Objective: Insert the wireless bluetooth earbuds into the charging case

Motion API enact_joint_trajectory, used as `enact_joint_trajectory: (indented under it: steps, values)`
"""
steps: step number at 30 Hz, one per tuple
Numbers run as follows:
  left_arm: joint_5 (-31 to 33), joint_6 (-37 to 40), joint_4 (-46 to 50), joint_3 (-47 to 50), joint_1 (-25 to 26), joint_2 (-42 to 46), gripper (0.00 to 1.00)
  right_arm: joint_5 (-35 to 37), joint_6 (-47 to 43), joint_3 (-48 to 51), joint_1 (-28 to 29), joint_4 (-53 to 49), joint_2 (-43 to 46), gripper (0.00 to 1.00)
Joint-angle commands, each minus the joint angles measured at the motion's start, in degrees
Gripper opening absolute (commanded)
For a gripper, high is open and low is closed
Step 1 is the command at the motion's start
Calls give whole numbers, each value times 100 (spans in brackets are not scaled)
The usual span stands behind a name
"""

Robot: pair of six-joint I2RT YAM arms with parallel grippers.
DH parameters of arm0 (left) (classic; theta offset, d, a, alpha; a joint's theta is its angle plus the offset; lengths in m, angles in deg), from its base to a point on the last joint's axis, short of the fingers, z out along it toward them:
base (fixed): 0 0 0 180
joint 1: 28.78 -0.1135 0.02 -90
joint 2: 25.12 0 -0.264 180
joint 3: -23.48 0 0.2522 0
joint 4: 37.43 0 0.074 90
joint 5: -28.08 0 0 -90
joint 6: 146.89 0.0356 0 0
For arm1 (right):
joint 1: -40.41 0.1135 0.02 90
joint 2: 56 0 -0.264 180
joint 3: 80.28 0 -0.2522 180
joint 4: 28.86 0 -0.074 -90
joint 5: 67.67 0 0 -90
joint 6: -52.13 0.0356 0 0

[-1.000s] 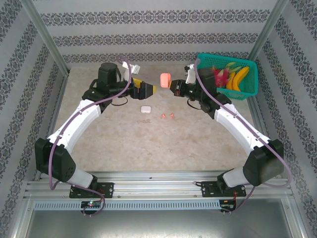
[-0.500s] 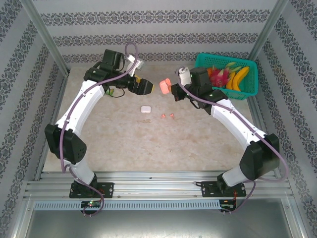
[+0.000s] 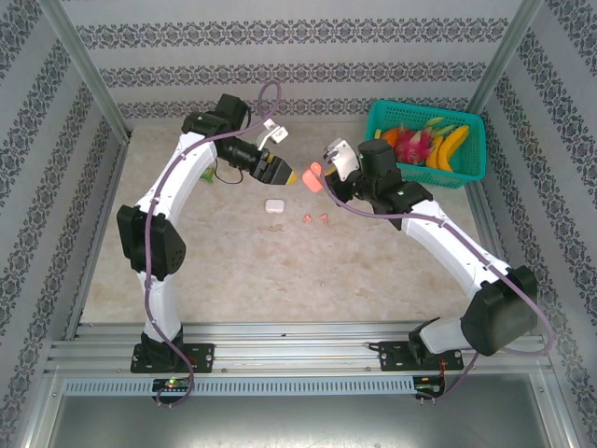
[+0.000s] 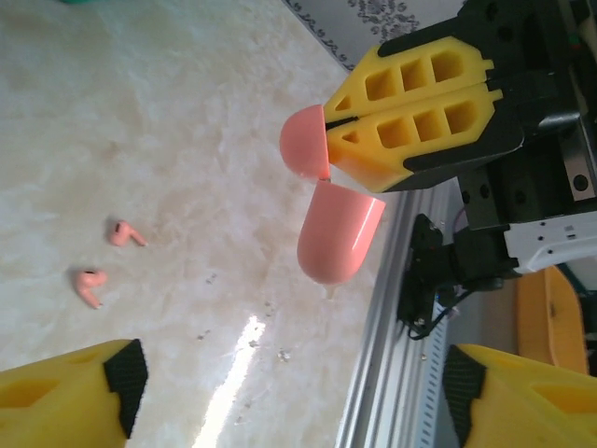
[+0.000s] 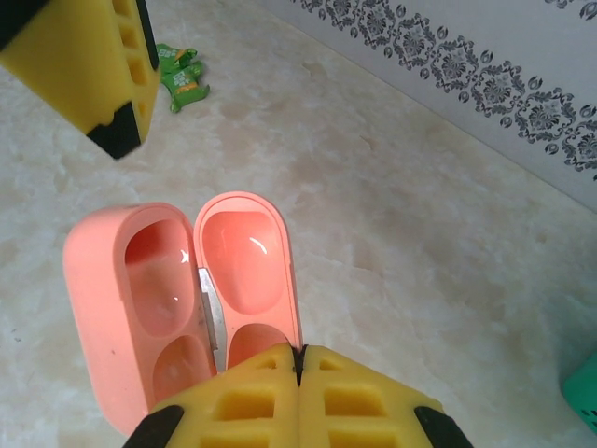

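Observation:
My right gripper [image 3: 324, 177] is shut on one half of the pink charging case [image 3: 312, 175], holding it above the table. The case [image 5: 177, 299] is hinged open, with both hollows showing nothing inside. From the left wrist, the case [image 4: 338, 233] hangs from the right gripper's yellow fingers [image 4: 420, 117]. My left gripper [image 3: 286, 175] stands open just left of the case, nothing between its fingers [image 4: 65, 401]. Two pink earbuds [image 3: 308, 218] [image 3: 324, 217] lie on the table below; the left wrist view shows them too [image 4: 121, 231] [image 4: 90, 283].
A closed white case [image 3: 274, 206] lies on the table left of the earbuds. A teal basket [image 3: 471, 170] of toy fruit stands at the back right. A small green packet [image 5: 182, 79] lies near the left arm. Patterned walls enclose the table.
The left arm has lowered its gripper beside the pink case, with the jaws a little narrower. The right gripper has brought the case forward and lower.

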Motion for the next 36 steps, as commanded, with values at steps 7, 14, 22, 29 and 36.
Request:
enact_joint_trajectory:
  steps: [7, 14, 22, 29, 36]
  values:
    - [-614, 200, 40, 18, 100, -87, 76, -243, -149, -64, 144, -1, -18, 0]
    - [-613, 191, -51, 26, 259, -237, 70, -347, 9, -82, 162, 78, -89, 0]
    - [-635, 204, -115, 59, 399, -348, 66, -429, 108, -97, 170, 97, -96, 0]
    - [-651, 211, -179, 78, 458, -378, 58, -480, 199, -134, 171, 101, -89, 0]
    - [-703, 221, -225, 92, 479, -378, 46, -456, 285, -128, 176, 107, -73, 0]
